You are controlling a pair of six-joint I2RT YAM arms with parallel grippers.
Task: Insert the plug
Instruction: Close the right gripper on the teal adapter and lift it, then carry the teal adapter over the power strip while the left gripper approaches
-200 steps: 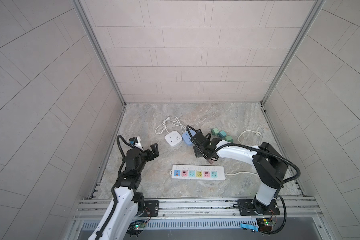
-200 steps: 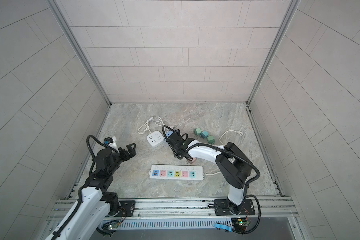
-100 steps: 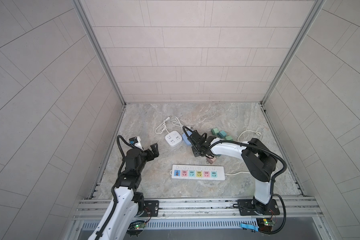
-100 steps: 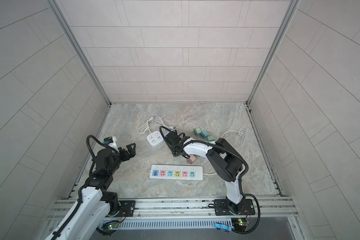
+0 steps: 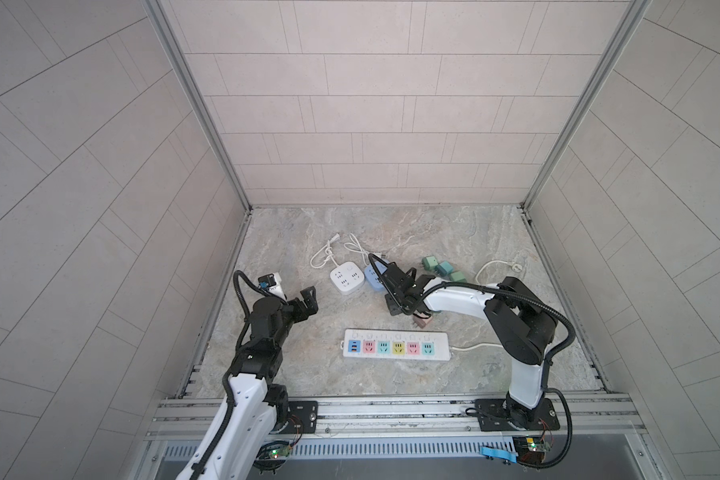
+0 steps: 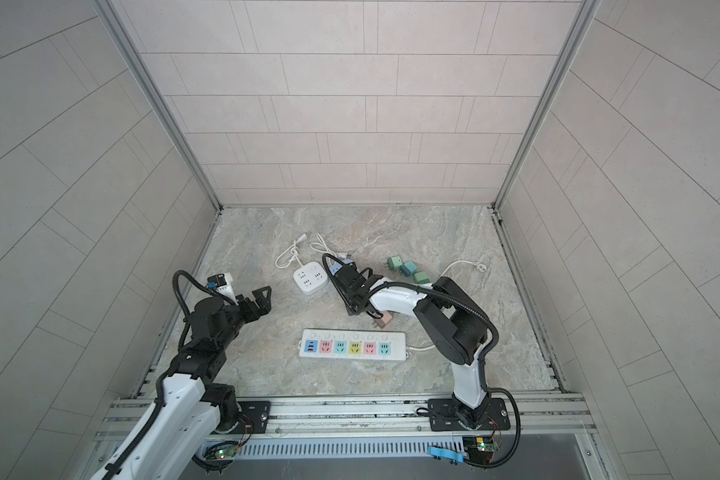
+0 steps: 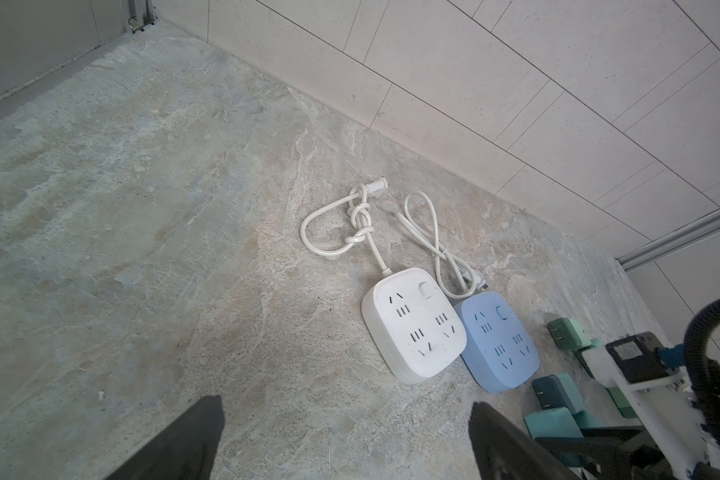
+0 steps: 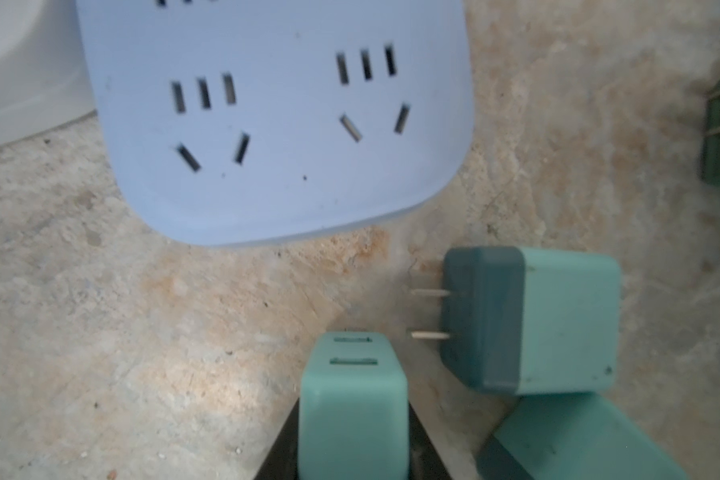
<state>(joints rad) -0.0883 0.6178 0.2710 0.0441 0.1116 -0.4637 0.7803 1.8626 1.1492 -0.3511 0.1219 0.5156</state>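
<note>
Grasp looks made: the right gripper [image 8: 353, 451] has its jaws clamped on a teal plug [image 8: 352, 386], just short of the blue socket block [image 8: 275, 124] and beside a second teal plug [image 8: 558, 320], probably to line it up with those slots; its prongs are hidden. The left gripper [image 7: 346, 403] hangs aside, jaws wide apart, leaving room.

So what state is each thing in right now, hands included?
left hand, open, empty.
right hand, shut on teal plug.
teal plug, held, not plugged in.
blue block, sockets empty.
white block, sockets empty, cord knotted.
strip, sockets all empty.
pink plug, loose by strip.
</note>
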